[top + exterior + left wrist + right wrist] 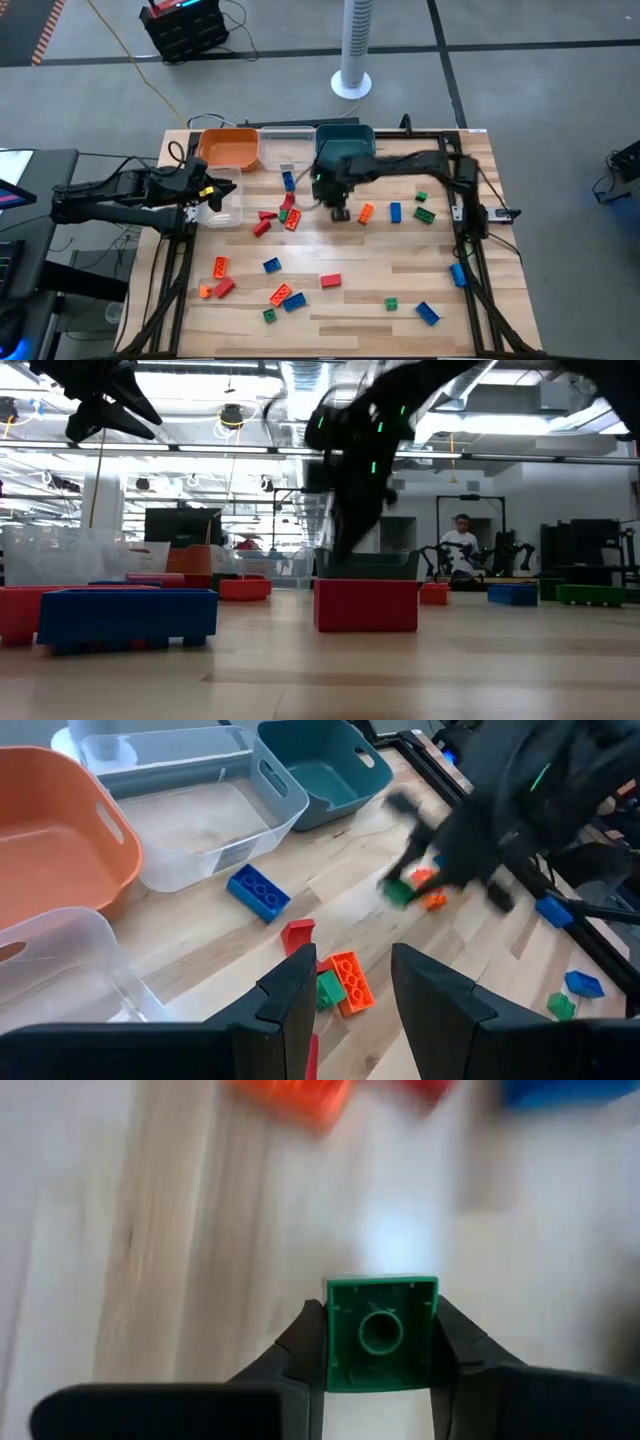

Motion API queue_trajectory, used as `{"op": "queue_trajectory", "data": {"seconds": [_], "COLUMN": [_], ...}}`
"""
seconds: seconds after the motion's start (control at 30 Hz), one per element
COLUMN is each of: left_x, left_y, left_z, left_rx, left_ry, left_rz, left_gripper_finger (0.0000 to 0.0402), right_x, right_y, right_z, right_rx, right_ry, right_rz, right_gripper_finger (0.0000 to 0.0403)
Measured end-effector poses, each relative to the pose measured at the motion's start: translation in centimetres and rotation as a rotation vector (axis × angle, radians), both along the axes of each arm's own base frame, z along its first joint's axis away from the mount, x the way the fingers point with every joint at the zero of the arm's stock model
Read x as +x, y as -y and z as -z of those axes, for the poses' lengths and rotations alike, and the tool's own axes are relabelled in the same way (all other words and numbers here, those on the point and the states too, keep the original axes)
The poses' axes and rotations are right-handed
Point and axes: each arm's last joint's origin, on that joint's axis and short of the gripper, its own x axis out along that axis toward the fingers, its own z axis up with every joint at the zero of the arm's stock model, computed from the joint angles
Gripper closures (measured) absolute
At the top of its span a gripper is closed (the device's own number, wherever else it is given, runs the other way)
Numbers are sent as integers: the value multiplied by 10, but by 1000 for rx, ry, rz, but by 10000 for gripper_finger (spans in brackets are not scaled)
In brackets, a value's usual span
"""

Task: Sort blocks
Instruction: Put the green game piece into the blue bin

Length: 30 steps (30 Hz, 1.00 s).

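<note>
Small studded blocks in red, orange, blue and green lie scattered over the wooden table (400, 270); a cluster (280, 215) sits near its middle. My right gripper (380, 1355) hangs over the table's middle (340, 208), shut on a small green block (380, 1335), which also shows in the left wrist view (400, 892). My left gripper (352, 990) waits at the table's left side (212, 190), above a clear bin (222, 200), open with nothing between its fingers. My right gripper pinches the green block by two opposite side walls (330, 1342) between its two fingers. The block's hollow underside faces the wrist camera. The fingers slant steeply down from above. The block is lifted clear of the table.
An orange bin (228, 148), a clear bin (285, 145) and a teal bin (345, 140) stand in a row along the far edge. More blocks lie toward the near edge (285, 297) and the right side (422, 212). A person (462, 540) shows far behind the table.
</note>
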Motion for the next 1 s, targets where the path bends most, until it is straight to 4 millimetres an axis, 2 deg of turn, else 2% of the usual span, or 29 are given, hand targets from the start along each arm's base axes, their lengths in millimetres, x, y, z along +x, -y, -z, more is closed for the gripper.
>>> {"op": "queue_trajectory", "data": {"seconds": [0.1,0.2,0.37,0.53,0.67,0.83,0.93,1.0], "left_x": [0,2,9,18,24,29,29,29], "left_y": [0,-1,-3,-5,-7,-8,-9,-10], "left_z": [0,3,6,11,13,15,16,16], "left_rx": [-18,-28,-28,-75,-95,-94,-105,-103], "left_ry": [9,-17,-62,-105,-132,-149,-152,-156], "left_rz": [-11,-22,-40,-2,1,-1,11,18], "left_gripper_finger": [276,276,276,276,276,276,276,276], "right_x": [-17,-34,-63,-77,-87,-87,-88,-90], "right_y": [18,51,108,142,160,162,159,157], "right_z": [-29,-42,-39,-34,-21,-9,-14,-26], "right_rx": [1,44,52,-8,-3,16,26,28], "right_ry": [47,70,41,47,-1,-50,-86,-116], "right_rz": [82,272,534,715,775,777,769,757], "right_gripper_finger": [303,303,292,291,276,208,161,141]}}
